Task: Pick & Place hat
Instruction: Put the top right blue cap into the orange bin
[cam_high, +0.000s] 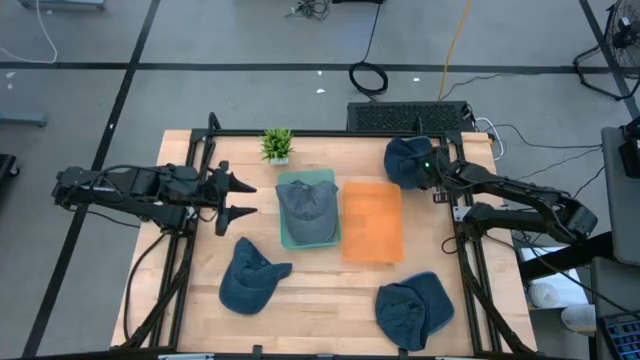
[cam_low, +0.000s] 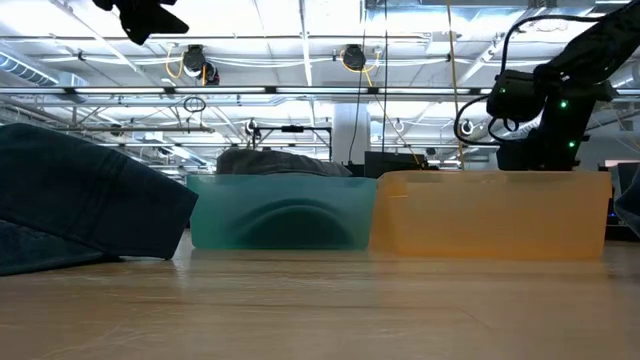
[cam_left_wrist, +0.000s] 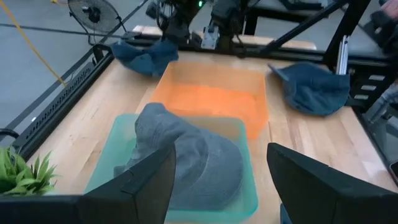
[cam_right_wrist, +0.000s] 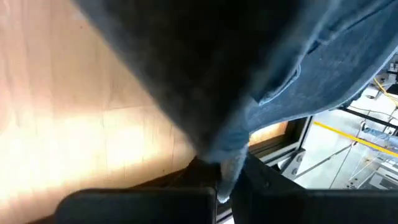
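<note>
Right gripper (cam_high: 418, 166) clamped on the far-corner hat (cam_high: 405, 157).

I see its fingers pinching denim at the table's (cam_high: 320, 290) far right corner, beside the orange bin (cam_high: 372, 222). My left gripper (cam_high: 243, 200) hangs open beside the teal bin (cam_high: 288, 238), which holds another hat (cam_high: 306, 203).

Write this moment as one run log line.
right hand: shut on blue hat, far right corner | left hand: open, waiting | orange bin: empty
</note>
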